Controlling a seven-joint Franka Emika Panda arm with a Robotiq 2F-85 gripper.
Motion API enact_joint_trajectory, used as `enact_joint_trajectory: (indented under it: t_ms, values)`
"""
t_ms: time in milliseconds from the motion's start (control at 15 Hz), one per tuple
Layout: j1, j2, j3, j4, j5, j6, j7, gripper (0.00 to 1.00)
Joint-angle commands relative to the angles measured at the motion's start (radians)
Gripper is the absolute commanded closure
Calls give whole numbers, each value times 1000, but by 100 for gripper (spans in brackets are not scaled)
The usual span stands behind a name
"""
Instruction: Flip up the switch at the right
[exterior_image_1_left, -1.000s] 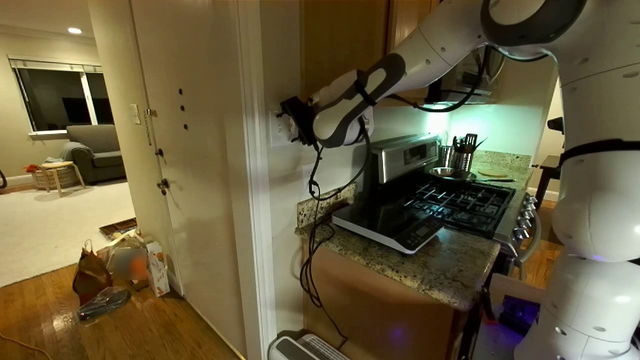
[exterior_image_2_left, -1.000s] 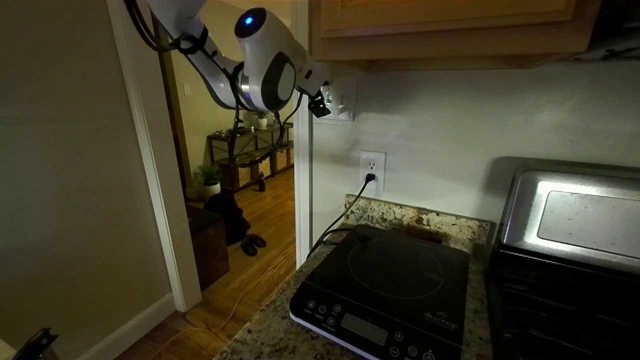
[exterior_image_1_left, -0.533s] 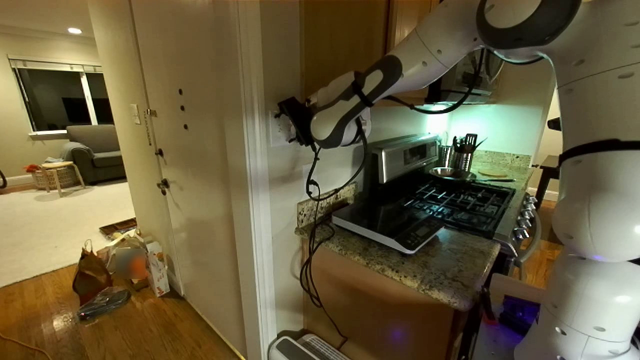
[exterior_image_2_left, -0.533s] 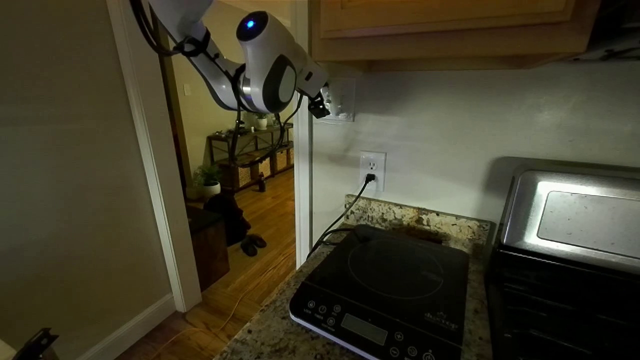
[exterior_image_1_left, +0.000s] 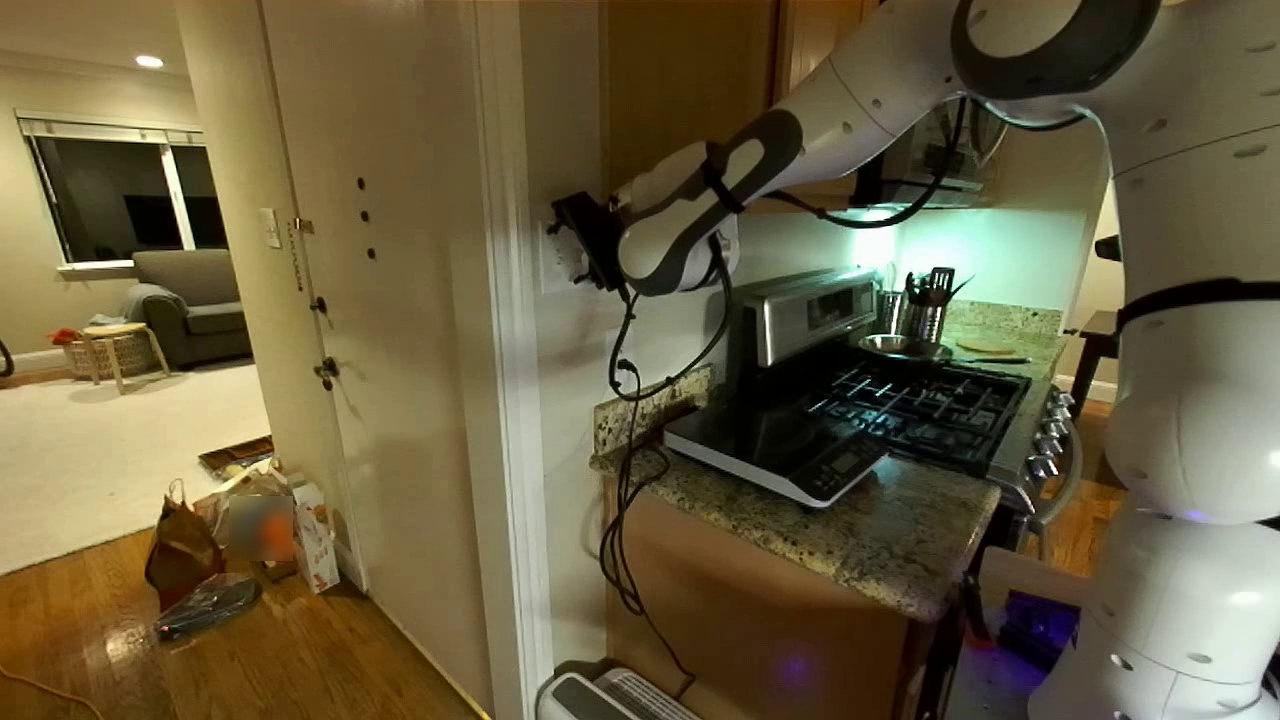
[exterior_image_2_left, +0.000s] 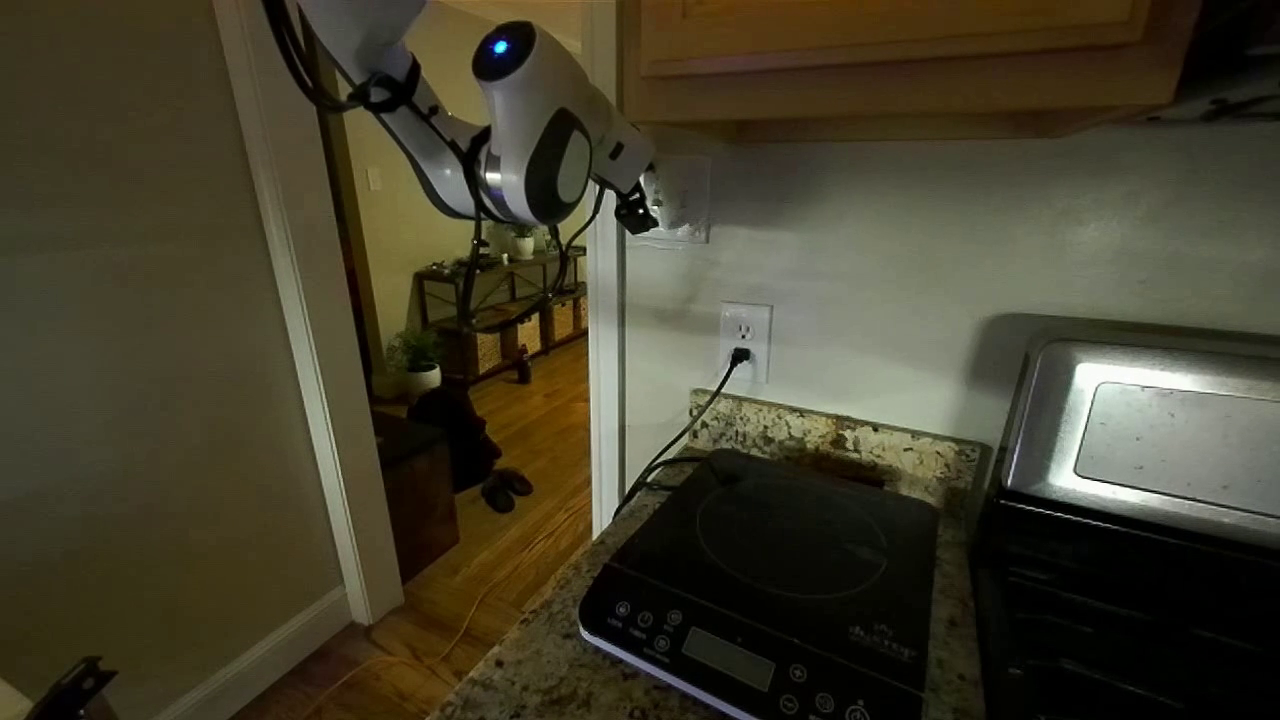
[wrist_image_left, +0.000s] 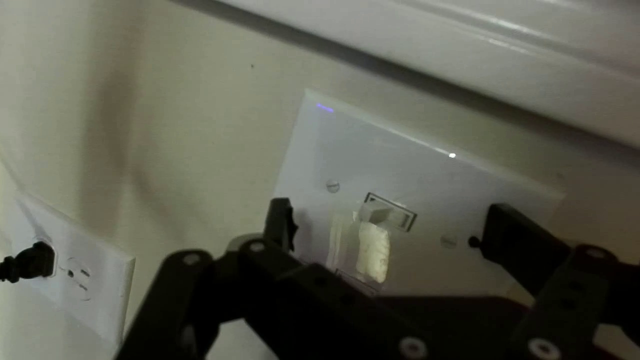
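A white wall plate (wrist_image_left: 430, 185) fills the middle of the wrist view. A pale toggle, the switch (wrist_image_left: 378, 213), sits in a dark-edged slot there. A yellowish block (wrist_image_left: 374, 252) with clear film lies against it, towards a second slot partly hidden by a finger. My gripper (wrist_image_left: 390, 231) is open, its dark fingers wide apart on either side of the toggle, with nothing between them gripped. Whether a fingertip touches the plate I cannot tell. The plate shows in both exterior views (exterior_image_1_left: 555, 268) (exterior_image_2_left: 690, 205), partly covered by the gripper (exterior_image_1_left: 572, 250) (exterior_image_2_left: 637, 212).
An outlet plate (exterior_image_2_left: 746, 325) with a dark cord is below; it also shows in the wrist view (wrist_image_left: 100, 285). White door trim (wrist_image_left: 450, 45) runs close beside the switch plate. A wooden cabinet (exterior_image_2_left: 900, 85) hangs above. An induction cooktop (exterior_image_2_left: 790, 540) stands on the counter below.
The arm and gripper have shifted very slightly towards the wall plate and door trim. The gripper has not visibly taken hold of anything.
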Motion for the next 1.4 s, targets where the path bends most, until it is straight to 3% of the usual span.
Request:
enact_joint_trajectory:
  t_ms: [0,533,1333]
  values:
    - [10,38,5,65,-3,0,-6,0]
    - [19,85,4,140,-7,0,-15,0]
    - [-26,56,77,149,-29,-2,-7,0]
